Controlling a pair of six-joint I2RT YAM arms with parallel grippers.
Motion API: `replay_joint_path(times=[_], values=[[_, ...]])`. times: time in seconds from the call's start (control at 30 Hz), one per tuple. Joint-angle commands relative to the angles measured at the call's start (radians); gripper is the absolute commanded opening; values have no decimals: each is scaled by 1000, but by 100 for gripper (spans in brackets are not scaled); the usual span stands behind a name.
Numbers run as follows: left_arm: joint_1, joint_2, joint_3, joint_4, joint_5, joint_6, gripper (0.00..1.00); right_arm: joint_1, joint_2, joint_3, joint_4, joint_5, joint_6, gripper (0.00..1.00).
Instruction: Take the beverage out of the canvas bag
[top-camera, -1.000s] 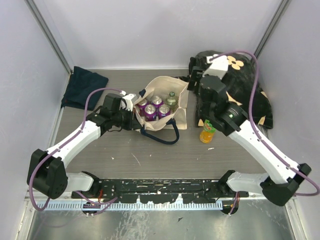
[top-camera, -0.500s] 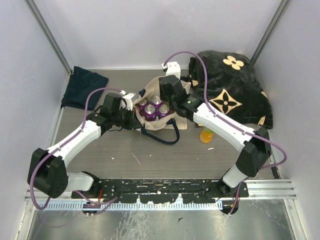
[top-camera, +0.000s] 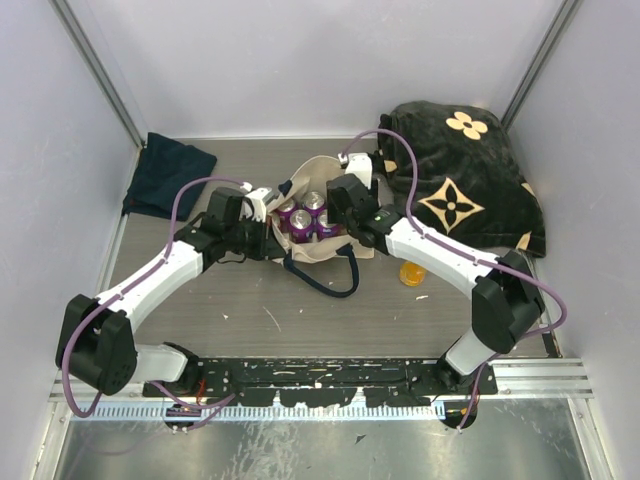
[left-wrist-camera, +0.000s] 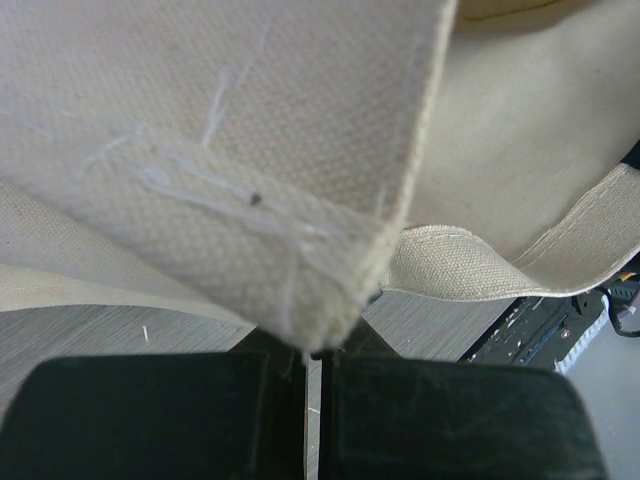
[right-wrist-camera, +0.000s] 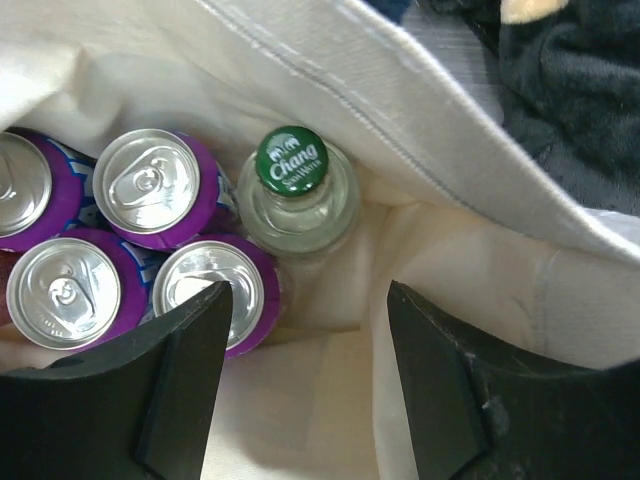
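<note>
— Right claw (right-wrist-camera: 308, 300)?
— Fingers apart, hanging over the green-capped bottle (right-wrist-camera: 293, 165), centre frame, inside the canvas bag (right-wrist-camera: 480, 130). Purple cans (right-wrist-camera: 150, 185) sit at its left.
— Left claw (left-wrist-camera: 305, 355)?
— Pinched together on the bag's rim, lower centre of its own view.
</note>
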Motion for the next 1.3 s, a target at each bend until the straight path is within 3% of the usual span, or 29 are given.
replay_joint_path(times=[0.0, 0.37, 0.9, 1.1, 1.27], values=[[-1, 10, -54, -59, -16, -10, 0, -29, -65, -74, 8, 22, 65, 71], [0, 8, -76, -54, -24, -5, 0, -45, -59, -121, 171, -5, 38, 75], [0, 22, -27, -79, -26, 22, 0, -75, 127, 81, 251, 1, -46, 69], [0, 35, -18, -79, -25, 24, 0, -82, 161, 102, 254, 2, -52, 56], [0, 47, -3, -89, -27, 35, 0, -81, 188, 111, 237, 10, -62, 32]])
